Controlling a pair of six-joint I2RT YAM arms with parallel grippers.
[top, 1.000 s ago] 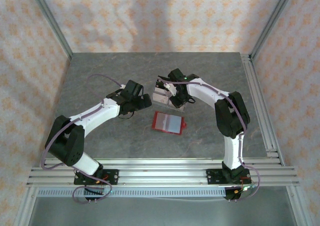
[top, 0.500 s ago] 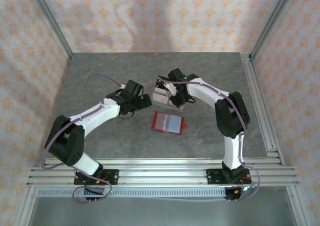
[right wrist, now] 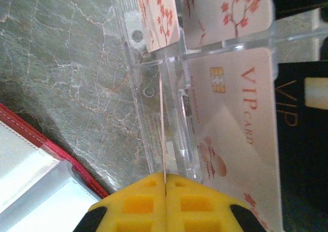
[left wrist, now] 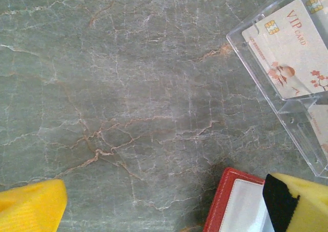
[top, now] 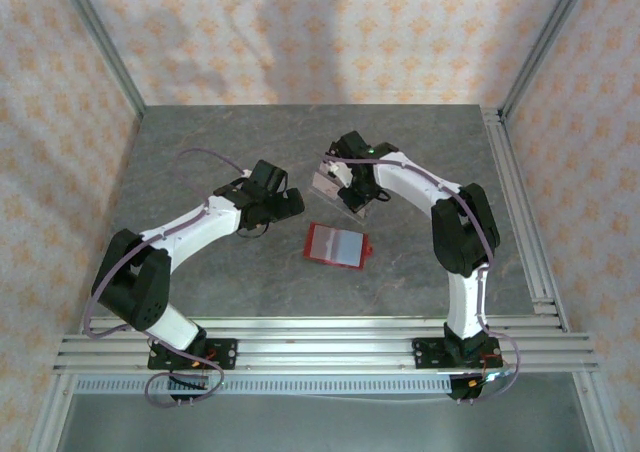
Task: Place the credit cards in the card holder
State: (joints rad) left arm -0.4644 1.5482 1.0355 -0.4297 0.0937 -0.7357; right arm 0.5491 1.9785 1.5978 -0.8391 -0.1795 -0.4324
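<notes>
Closing over the last second, the right gripper (right wrist: 165, 191) now has its yellow fingers pressed together, and in the overhead view the clear stand (top: 335, 180) below it sits more skewed than before. The left arm has not visibly moved.

Nearest the arm bases, the card holder (top: 337, 244) lies open and flat on the grey marbled table (top: 200, 152), red border around pale inner pockets. It lies apart from both grippers, nearer the bases than either.

The left gripper (left wrist: 166, 204) hangs over the table with its jaws spread wide and nothing between them but bare stone. In its wrist view a corner of the card holder (left wrist: 233, 201) lies just inside the right-hand fingertip (left wrist: 302, 201). The clear stand (left wrist: 302, 129) with a pale VIP card (left wrist: 287, 52) sits ahead of that fingertip.

Farther back, the right gripper (top: 352, 194) is at the stand. Its jaws pinch one credit card (right wrist: 164, 139), seen edge-on as a thin line running straight out from the fingertips into a slot of the clear stand (right wrist: 138, 78). To one side of the jaws a VIP card (right wrist: 241, 119) lies face up in the stand, with more blossom-printed credit cards (right wrist: 225, 11) beyond it. On the other side of the jaws, the card holder (right wrist: 31, 160) shows its red edge.
</notes>
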